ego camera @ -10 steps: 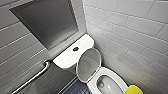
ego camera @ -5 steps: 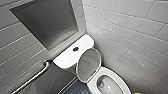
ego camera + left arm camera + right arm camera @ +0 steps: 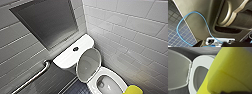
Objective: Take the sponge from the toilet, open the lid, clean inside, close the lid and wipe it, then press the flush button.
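**Q:** Reading from the left, what is marked?

**A:** The flush button [image 3: 75,49], dark, in the middle of the tank top. Next the lid [image 3: 88,65], raised and leaning back toward the tank. Then the toilet [image 3: 116,76], its bowl open. Last the sponge [image 3: 133,90], yellow, in the air just beside the bowl's rim.

**Q:** How will the sponge handle, and what has hold of it?

**A:** I judge it light, soft foam. It squashes under pressure, is unlikely to slip, and cannot break. It is best taken across two opposite sides, leaving a broad face free for wiping. My right claw [image 3: 227,92] appears to be pinching it at the near end.

**Q:** What cannot be read?

**A:** My fingertips are covered by the foam. The bowl's inside below the rim is partly in shadow. The sponge's lower part is cut off at the head view's edge.
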